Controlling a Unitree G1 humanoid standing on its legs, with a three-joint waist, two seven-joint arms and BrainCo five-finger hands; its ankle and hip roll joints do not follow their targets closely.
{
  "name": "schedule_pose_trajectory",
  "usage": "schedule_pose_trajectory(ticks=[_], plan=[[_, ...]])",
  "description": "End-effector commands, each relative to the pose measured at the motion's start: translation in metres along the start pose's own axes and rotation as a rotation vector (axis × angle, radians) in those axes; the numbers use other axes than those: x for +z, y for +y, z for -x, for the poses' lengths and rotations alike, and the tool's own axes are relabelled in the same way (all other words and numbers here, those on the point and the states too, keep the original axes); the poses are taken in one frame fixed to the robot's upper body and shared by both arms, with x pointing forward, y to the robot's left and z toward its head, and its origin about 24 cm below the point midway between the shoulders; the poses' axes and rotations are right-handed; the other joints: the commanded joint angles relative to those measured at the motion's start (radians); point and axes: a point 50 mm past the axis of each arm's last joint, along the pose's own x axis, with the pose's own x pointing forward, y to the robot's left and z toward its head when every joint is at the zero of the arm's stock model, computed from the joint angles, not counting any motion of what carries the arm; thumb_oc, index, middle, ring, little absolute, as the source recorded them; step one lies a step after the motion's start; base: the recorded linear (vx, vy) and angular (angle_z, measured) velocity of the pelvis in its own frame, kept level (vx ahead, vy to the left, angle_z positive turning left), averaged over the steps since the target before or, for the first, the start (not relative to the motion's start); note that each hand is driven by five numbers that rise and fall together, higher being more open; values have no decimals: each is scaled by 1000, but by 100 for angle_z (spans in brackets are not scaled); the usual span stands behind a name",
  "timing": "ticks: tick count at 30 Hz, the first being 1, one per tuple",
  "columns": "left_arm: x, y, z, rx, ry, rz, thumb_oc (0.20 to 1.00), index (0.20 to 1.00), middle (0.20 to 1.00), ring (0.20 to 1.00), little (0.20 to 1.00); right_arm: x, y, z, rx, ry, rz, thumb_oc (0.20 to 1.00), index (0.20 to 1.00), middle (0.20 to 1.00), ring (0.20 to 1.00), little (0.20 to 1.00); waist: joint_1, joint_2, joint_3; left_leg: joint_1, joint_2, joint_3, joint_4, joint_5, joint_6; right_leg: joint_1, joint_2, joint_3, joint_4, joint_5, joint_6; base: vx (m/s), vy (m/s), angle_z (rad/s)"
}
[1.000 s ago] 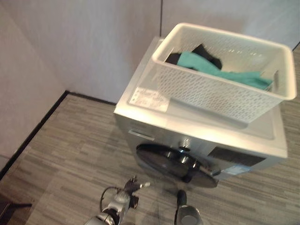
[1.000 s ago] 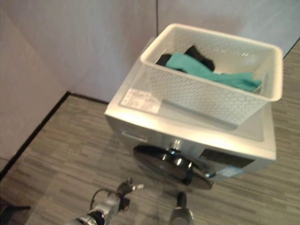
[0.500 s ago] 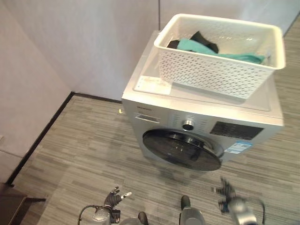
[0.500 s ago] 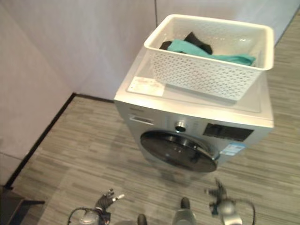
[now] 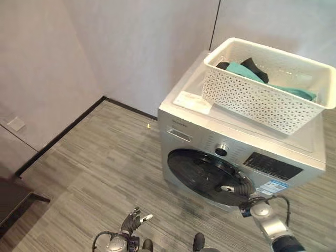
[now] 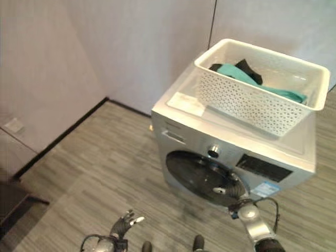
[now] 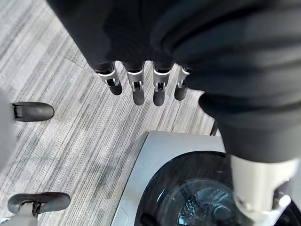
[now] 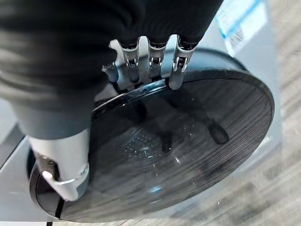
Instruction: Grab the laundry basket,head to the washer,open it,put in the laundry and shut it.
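Floor [image 5: 100, 157]: grey wood-look planks, streaked grain, running to both walls. Black baseboard [image 5: 63, 134] along foot of walls, meeting at corner [image 5: 103, 97]. Walls [image 5: 136, 47] plain pale grey, matte; thin dark vertical seam [image 5: 214, 25] well right of corner. White wall plate [image 5: 16, 124] low on wall left of corner. Dark furniture edge [image 5: 11, 197] further left of corner, by baseboard. Light soft, even.

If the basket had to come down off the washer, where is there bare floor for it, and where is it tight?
Bare floor lies left of the washer, bordered by the walls. It is tight at the door: the right hand has its fingers on the door's rim. The basket covers most of the washer's top. The left hand hangs low.
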Motion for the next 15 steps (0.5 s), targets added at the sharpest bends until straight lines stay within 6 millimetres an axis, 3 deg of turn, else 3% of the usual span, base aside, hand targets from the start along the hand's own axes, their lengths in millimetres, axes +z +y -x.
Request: schedule_pose_trajectory(ticks=[1,2,5,9,11,12,13,14,15], plan=[[33,-2,-6,-75,-126,-77,1000,1000,1000,1000,1000,63,-23,-20,-64,-229,94,1000,1000,1000,1000,1000,43,-19,47,-41,-7,5,5,-39,27,29,-70,-16,13,-89,59,-86,-69,1],[35,-4,-5,-104,-134,-57,1000,1000,1000,1000,1000,72,-42,-23,-119,-251,149,1000,1000,1000,1000,1000,46,-12,62,-58,-4,4,5,-31,22,18,-67,-16,10,-90,56,-102,-56,-1],[47,-13,-5,-161,-177,-89,1000,1000,1000,1000,1000,78,-68,-25,-179,-257,231,1000,1000,1000,1000,1000,41,0,93,-101,-2,-13,5,-10,14,-9,-62,-16,10,-91,48,-111,-46,6],[61,-19,-6,-201,-222,-125,1000,1000,1000,1000,1000,81,-73,-25,-168,-263,299,1000,1000,1000,1000,1000,34,8,108,-128,2,-16,5,1,10,-34,-56,-21,10,-88,45,-62,-39,19],[68,-24,-8,-209,-243,-130,1000,1000,1000,1000,1000,90,-45,-24,-48,-319,322,1000,1000,1000,1000,1000,23,-1,121,-142,11,8,5,6,8,-63,-46,-4,10,-84,46,-78,-41,-4],[68,-24,-8,-209,-242,-130,1000,1000,1000,1000,1000,90,-45,-24,-48,-319,322,1000,1000,1000,1000,1000,24,-1,120,-142,11,9,5,6,8,-64,-46,-3,10,-84,46,-25,-29,-13],[71,-25,-9,-207,-249,-128,1000,1000,1000,1000,1000,88,-32,-21,3,-328,309,1000,1000,1000,1000,1000,20,-6,119,-142,14,14,5,5,8,-67,-43,2,10,-84,45,22,-29,-11],[78,-24,-9,-205,-277,-138,1000,1000,1000,1000,1000,78,-2,-12,120,-329,270,1000,1000,1000,1000,1000,15,-16,115,-138,19,20,5,2,6,-68,-40,7,10,-85,45,32,-36,-15],[81,-24,-8,-204,-291,-153,1000,1000,1000,1000,1000,72,11,-7,172,-319,242,1000,1000,1000,1000,1000,14,-19,114,-136,20,20,5,2,6,-67,-39,8,10,-85,44,42,-31,-19]])
